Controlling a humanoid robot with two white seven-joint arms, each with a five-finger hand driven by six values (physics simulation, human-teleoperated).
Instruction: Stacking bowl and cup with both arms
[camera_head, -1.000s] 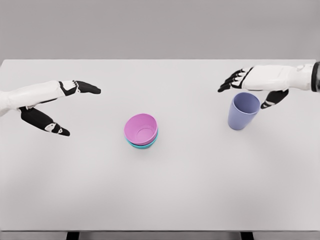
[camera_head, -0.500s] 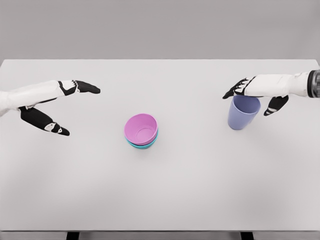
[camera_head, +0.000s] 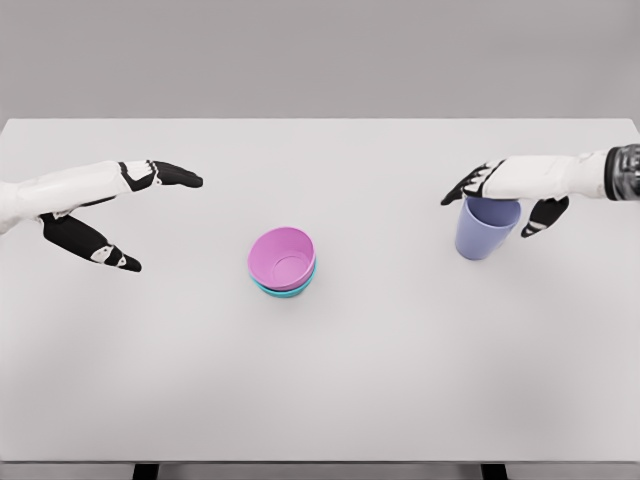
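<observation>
right hand spread over lavender cup at right of frame, not gripping | cup likely light, rigid, slick (grip the wall below the rim) | left hand spread, idle

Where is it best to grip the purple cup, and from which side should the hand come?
Probably around the upper wall just below the rim, from the right. The purple cup stands upright, widening upward, and the right hand is over its rim, fingers spread.

Wide white matte rectangular tabletop fills most of view. Plain grey wall behind far edge, featureless. Two dark table legs peek below near edge. Light soft, even, diffuse; faint shadows only.
</observation>
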